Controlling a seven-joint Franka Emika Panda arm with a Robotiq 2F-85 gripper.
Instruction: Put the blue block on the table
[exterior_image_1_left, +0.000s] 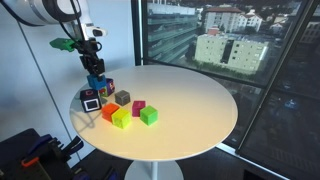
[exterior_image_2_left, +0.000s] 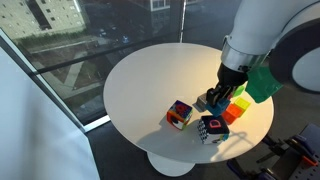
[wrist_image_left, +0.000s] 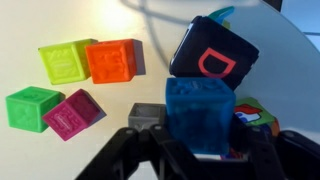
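Note:
The blue block (wrist_image_left: 200, 112) is a plain blue cube held between my gripper's (wrist_image_left: 200, 152) two black fingers in the wrist view. In an exterior view the gripper (exterior_image_1_left: 95, 66) holds the blue block (exterior_image_1_left: 97, 82) just above the cluster of cubes at the edge of the round cream-white table (exterior_image_1_left: 190, 100). In an exterior view the gripper (exterior_image_2_left: 218, 97) hangs over the table (exterior_image_2_left: 150, 75), and the block is visible there.
Close to the gripper are a dark cube with a red letter (wrist_image_left: 212, 55), a multicoloured cube (wrist_image_left: 256, 115) and a grey cube (wrist_image_left: 145, 115). Orange (wrist_image_left: 115, 60), yellow (wrist_image_left: 68, 62), green (wrist_image_left: 33, 108) and magenta (wrist_image_left: 72, 113) cubes lie further off.

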